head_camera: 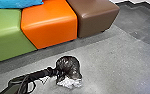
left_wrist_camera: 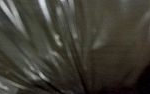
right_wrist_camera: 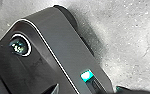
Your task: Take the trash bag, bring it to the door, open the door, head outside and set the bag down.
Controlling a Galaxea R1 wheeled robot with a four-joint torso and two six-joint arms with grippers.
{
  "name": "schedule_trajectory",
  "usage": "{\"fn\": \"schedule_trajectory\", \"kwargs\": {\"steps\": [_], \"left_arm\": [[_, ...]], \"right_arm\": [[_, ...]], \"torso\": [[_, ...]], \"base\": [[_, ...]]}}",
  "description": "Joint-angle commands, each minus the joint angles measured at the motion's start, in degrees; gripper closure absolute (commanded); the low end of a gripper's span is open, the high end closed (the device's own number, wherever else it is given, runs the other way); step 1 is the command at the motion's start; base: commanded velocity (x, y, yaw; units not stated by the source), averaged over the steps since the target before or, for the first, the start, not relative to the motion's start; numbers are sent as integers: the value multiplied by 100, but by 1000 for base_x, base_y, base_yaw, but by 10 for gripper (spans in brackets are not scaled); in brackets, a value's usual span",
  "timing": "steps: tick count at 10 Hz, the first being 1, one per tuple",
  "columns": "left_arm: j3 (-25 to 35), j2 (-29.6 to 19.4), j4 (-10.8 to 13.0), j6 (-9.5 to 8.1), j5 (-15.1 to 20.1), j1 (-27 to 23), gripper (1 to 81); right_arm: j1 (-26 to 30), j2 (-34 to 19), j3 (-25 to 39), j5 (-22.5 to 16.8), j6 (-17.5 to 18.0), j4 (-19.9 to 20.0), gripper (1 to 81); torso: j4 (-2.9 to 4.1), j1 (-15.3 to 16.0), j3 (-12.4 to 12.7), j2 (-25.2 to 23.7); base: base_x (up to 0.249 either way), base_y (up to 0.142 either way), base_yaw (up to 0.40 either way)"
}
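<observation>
The dark, shiny trash bag (head_camera: 68, 65), with whitish contents low down, hangs from my left gripper (head_camera: 56, 71) in the head view. That gripper comes in from the left on its black arm and is shut on the gathered part of the bag. Folds of the bag (left_wrist_camera: 73, 47) stretch close across the left wrist view, drawn together toward one spot.
A row of seats stands ahead: green (head_camera: 6, 37), orange (head_camera: 49, 25) and brown (head_camera: 94, 16), with a blue cushion (head_camera: 18, 3) on top. Grey floor (head_camera: 116, 67) runs in front and to the right. My base (right_wrist_camera: 58, 40) shows in the right wrist view.
</observation>
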Motion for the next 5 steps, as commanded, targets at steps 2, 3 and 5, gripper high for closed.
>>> {"fn": "schedule_trajectory", "kwargs": {"steps": [2, 3, 5], "left_arm": [[19, -155, 183, 65, 355, -425, 811], [19, -146, 175, 65, 355, -416, 811], [19, -137, 166, 65, 364, -416, 811]], "right_arm": [[3, -293, 64, -480, -9, -115, 10], [-6, -293, 64, -480, -9, -115, 10], [-14, -284, 64, -471, -9, -115, 10]], "torso": [[0, 0, 2, 0], [0, 0, 0, 0], [0, -369, 0, 577]], "base": [[0, 0, 0], [0, 0, 0], [0, 0, 0]]}}
